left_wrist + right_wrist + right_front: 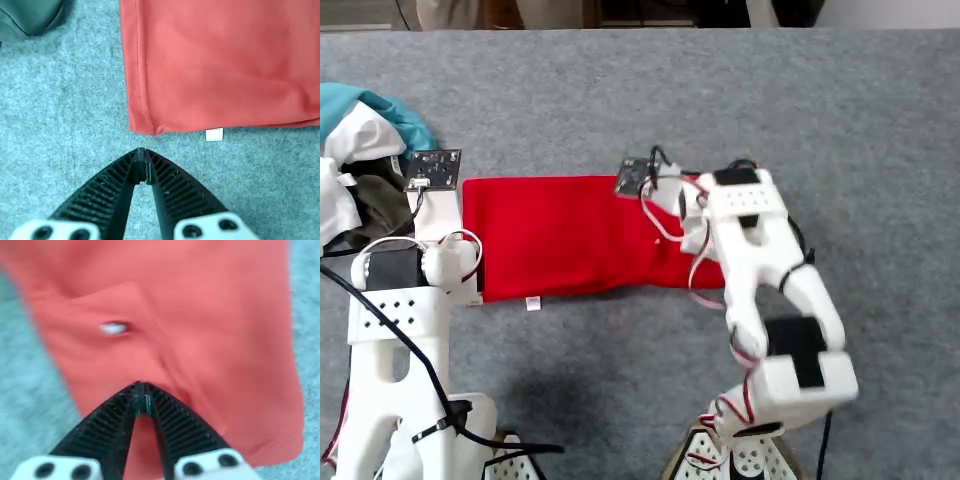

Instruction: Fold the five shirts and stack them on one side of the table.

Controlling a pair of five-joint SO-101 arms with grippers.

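Red shirt [570,235] lies long across the tabletop [820,100]. Left gripper [141,155], pressed together, is just off one corner; right gripper [141,390], pressed together too, is over the other end.

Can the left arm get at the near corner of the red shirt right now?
Probably yes: the shut left gripper is just off the red shirt's corner, nothing lying between them.

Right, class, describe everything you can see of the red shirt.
The red shirt is soft, smooth cloth, folded into a long flat band lying across the grey table. It has a stitched hem and a small white tag poking from its near edge. The left end effector, shut, sits just off its corner, not touching. The right end effector, shut, is over its creased other end.
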